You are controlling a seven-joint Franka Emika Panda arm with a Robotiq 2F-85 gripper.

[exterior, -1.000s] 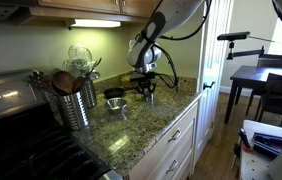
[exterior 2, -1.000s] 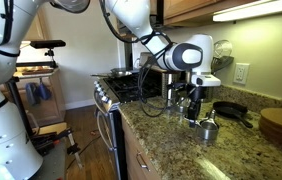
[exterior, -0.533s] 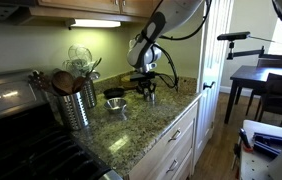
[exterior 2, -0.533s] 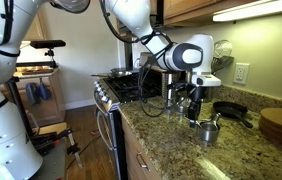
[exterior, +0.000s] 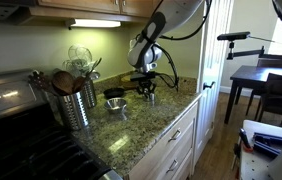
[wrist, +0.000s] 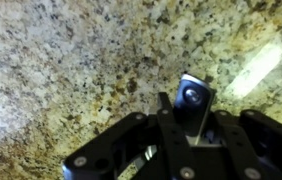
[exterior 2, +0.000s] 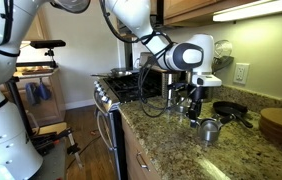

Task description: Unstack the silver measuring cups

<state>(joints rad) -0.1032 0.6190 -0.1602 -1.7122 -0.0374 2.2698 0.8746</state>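
In the wrist view my gripper [wrist: 189,112] is partly open around the flat silver handle [wrist: 194,94] of a measuring cup. The handle has a round hole and stands up between the black fingers, which hide its bowl. In both exterior views the gripper [exterior: 149,95] [exterior 2: 193,113] hangs low over the granite counter. A shiny silver measuring cup [exterior: 118,104] [exterior 2: 210,128] sits on the counter close beside it, on the wall side. I cannot tell from these views whether other cups are nested in it.
A dark round pan [exterior: 114,93] [exterior 2: 231,110] lies behind the cup near the wall. A perforated steel utensil canister [exterior: 76,105] stands by the stove [exterior: 21,140]. A round wooden board [exterior 2: 281,125] lies further along the counter. The counter edge [exterior: 171,112] drops off beside the gripper.
The jaws have partly closed around the handle. The arm has barely moved, and the cup on the counter has shifted slightly.
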